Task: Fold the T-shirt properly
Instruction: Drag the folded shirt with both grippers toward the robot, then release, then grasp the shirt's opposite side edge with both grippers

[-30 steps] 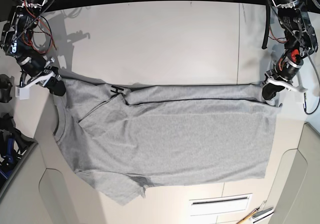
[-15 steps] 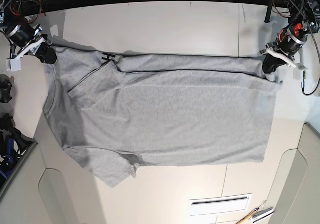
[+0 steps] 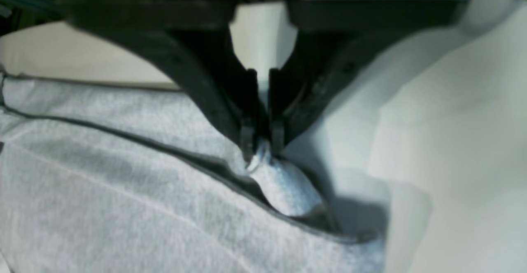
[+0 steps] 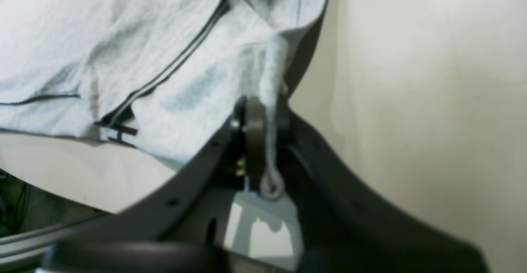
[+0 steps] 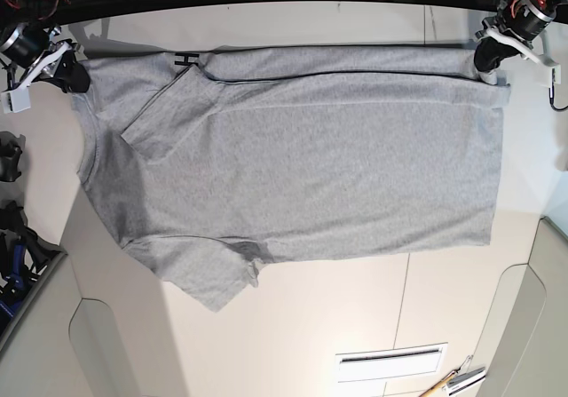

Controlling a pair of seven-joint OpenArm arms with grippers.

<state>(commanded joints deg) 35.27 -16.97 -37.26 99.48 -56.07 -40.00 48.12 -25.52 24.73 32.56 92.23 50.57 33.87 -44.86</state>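
Note:
The heather-grey T-shirt [image 5: 302, 157] lies spread across the white table, plain side up, neck at the left, hem at the right. A bit of black lettering [image 5: 185, 59] peeks out at its far edge; it also shows in the right wrist view [image 4: 119, 132]. My left gripper [image 5: 488, 59] is shut on the far hem corner; in the left wrist view [image 3: 260, 141] the fingertips pinch a bunch of grey cloth [image 3: 284, 186]. My right gripper [image 5: 73, 75] is shut on the far shoulder; in the right wrist view [image 4: 263, 124] cloth [image 4: 271, 71] runs between its pads.
A white table [image 5: 293, 24] carries the shirt; its dark far edge runs just behind both grippers. A slotted white plate [image 5: 390, 360] and a pencil-like tool [image 5: 448, 382] lie at the near right. Dark gear [image 5: 13, 237] stands off the left edge.
Both grippers have pulled the shirt's far edge toward the back of the table, and the whole shirt slid that way and lies flatter and more stretched.

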